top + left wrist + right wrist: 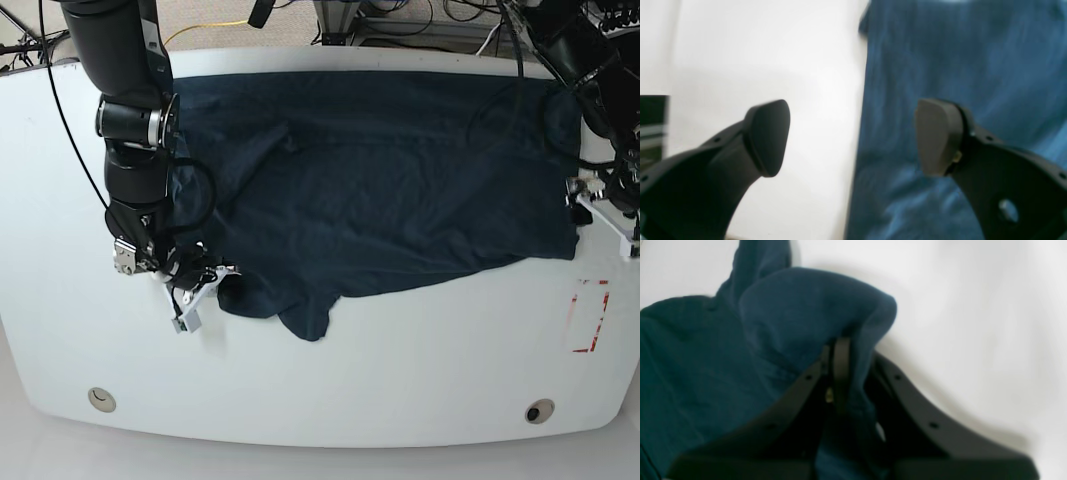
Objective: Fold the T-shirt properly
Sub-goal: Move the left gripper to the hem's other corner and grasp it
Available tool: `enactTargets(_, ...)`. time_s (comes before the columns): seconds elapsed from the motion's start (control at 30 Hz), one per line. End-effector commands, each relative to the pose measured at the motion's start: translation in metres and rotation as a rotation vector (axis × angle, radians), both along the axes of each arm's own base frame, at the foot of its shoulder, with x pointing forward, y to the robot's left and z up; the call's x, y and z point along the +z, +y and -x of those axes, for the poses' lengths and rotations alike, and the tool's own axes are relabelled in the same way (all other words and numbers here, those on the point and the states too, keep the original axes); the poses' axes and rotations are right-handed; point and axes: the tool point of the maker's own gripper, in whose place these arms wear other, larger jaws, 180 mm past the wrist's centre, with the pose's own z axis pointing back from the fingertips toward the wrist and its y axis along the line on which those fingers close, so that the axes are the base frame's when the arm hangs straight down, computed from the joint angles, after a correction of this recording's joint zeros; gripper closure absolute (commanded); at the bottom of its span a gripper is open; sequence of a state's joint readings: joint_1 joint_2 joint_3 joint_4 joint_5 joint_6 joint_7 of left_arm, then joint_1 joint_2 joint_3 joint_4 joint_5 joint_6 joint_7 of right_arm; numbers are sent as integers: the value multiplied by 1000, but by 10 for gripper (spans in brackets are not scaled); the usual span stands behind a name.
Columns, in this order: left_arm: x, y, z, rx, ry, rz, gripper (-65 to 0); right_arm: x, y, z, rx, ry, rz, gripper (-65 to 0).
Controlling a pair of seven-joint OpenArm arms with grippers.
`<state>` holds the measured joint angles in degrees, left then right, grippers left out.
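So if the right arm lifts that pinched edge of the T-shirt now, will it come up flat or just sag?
Probably sag. The T-shirt already humps limply over the shut right gripper, so it looks soft, not stiff. It lies creased across the table, so it would likely drag and bunch. The open left gripper holds nothing, so that edge is free.

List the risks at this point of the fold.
1. Only the right hand is shut on the T-shirt, pinching a small bunch at its edge; a pull may drag the cloth lopsided.
2. The left hand is open astride the shirt's edge, one finger over the bare table; closing here may miss the cloth.
3. The shirt lies wrinkled, with a flap poking out along the near hem, so a fold now may trap creases.
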<state>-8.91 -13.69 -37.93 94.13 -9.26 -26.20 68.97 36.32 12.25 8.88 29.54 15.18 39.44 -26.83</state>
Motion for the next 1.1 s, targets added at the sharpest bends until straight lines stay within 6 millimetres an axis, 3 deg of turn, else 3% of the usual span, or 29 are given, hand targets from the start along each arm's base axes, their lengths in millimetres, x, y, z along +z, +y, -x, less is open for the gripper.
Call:
enactTargets(0.0, 10, 7, -20, 16, -62, 26, -551, 27, -5, -20, -12, -78, -11, -48)
enactTargets(0.13, 6, 13, -41, 49, -127, 97, -550, 26, -3, -20, -10, -78, -13, -48)
enactTargets(0.33, -24, 12, -62, 86, -149, 228, -549, 25, -4, -19, -11, -75, -12, -48)
enactTargets(0.5, -34, 17, -66, 97, -166, 247, -547, 23, -7, -18, -15, -69, -9, -48)
enactTargets(0.93, -70, 4, -70, 119, -149, 349, -546, 17, -13, -12, -20, -57, -2, -48)
enactTargets(1.07, -73, 1, -70, 119, -144, 358, -506, 17, -15, -11, -24, -57, -1, -48)
